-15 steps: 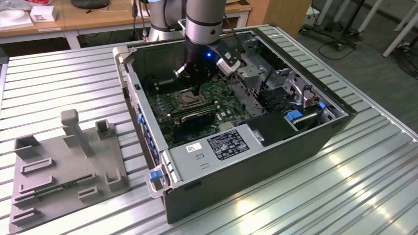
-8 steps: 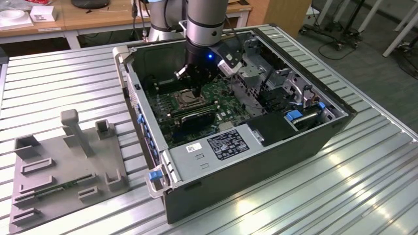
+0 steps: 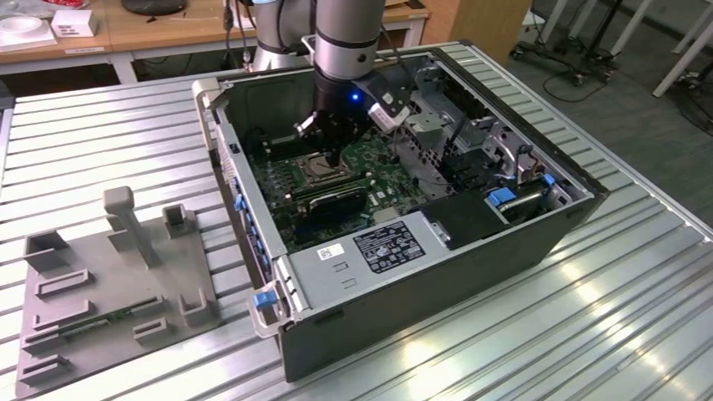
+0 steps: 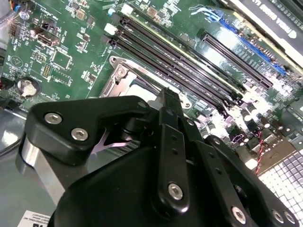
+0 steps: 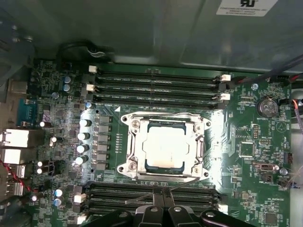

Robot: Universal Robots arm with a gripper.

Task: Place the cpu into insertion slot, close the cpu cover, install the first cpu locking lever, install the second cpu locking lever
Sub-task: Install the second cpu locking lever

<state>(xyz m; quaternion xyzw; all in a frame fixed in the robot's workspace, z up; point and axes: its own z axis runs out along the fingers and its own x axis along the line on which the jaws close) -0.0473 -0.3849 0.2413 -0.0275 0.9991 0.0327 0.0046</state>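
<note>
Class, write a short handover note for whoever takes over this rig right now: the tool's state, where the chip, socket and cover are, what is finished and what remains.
Tool: hangs low inside the open computer case, just beside the socket; it is shut.
Chip: lies flat in the socket, between the memory slots.
Cover: the metal frame lies down around the chip.
Levers: a thin wire lever stands out near the tool at the socket's edge; it does not look latched.
Done: chip seated, cover down, one locking lever down.
Left: the locking lever by the tool, as far as can be seen.
</note>
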